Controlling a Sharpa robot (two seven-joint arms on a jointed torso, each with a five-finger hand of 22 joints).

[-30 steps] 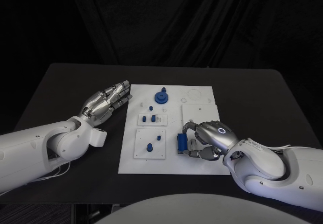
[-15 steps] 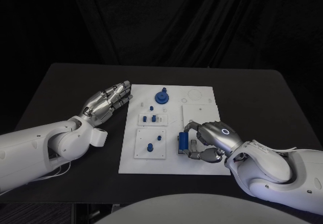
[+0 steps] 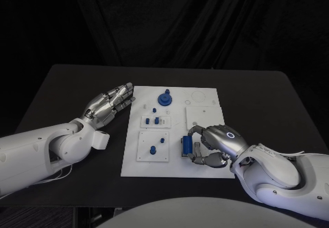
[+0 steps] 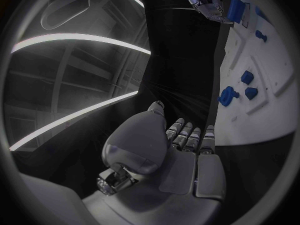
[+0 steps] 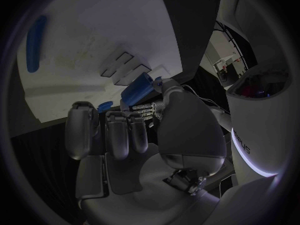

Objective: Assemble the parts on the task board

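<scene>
One blue cylinder (image 3: pixel 185 144) (upright-lying) pinched by right hand (image 3: pixel 214 144).

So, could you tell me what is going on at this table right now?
The robot is assembling blue parts on the white task board. Its right hand grips a long blue part at the board's near right. Its left hand is held open above the table beside the board's left edge, holding nothing. Other blue parts sit further along the board.

Task board (image 3: pixel 206 114) – matt white plastic; table (image 3: pixel 68 90) – matt blk
</scene>
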